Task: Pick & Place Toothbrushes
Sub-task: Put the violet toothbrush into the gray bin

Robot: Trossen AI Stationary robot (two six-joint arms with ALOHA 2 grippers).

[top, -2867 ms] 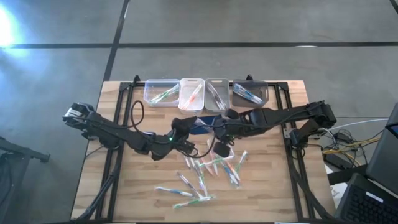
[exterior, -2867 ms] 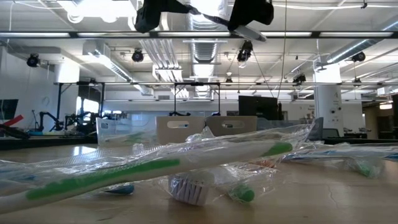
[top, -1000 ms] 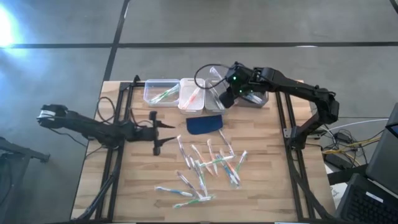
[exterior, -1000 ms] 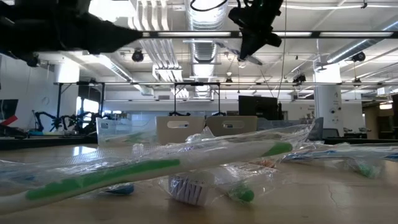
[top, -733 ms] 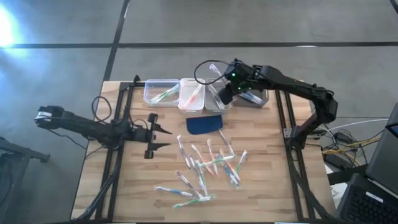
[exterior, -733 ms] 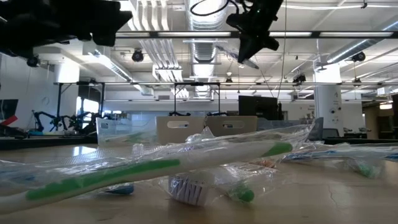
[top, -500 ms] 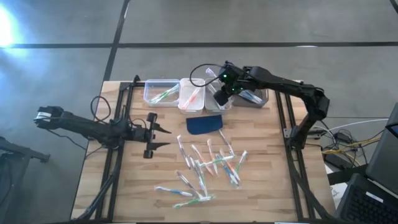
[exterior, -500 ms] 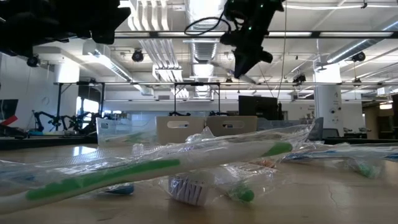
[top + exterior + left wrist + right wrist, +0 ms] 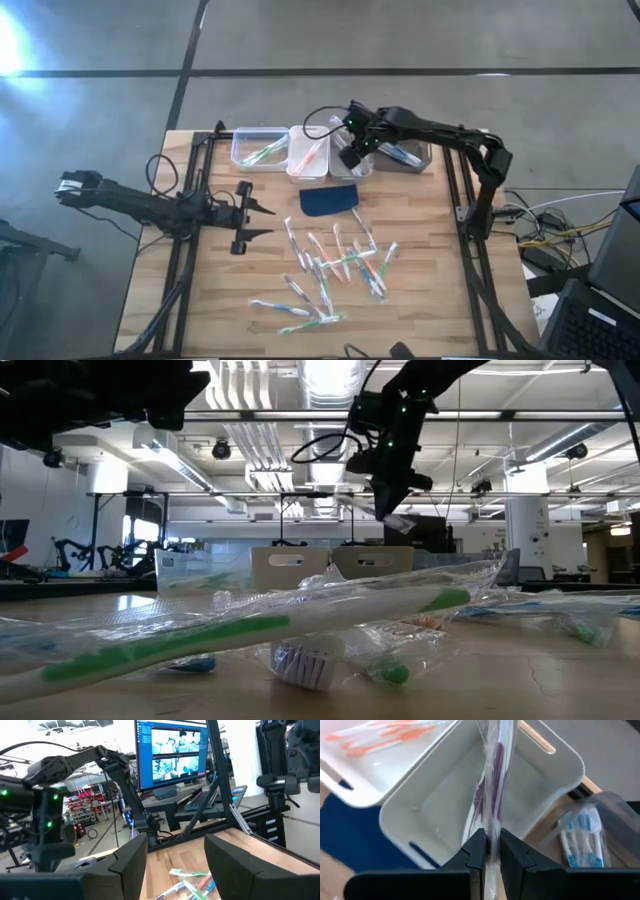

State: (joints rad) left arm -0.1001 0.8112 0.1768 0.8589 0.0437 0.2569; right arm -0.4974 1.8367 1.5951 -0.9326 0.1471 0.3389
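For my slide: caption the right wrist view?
Right pincer shut on a clear-wrapped purple toothbrush above an empty white plastic bin.

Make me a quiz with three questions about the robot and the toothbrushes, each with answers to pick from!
1. Where is the right gripper?
A. over the row of bins
B. over the loose toothbrushes
C. off the table

2. How many bins stand in the row?
A. two
B. four
C. six

3. What is the right gripper doing?
A. hanging open and empty
B. pinching a wrapped toothbrush
C. pressing the blue pad

Answers:
1 A, the high view shows it above the third bin from the left.
2 B, four sit side by side at the table's far edge.
3 B, the right wrist view shows its fingers shut on the wrapped toothbrush above that bin.
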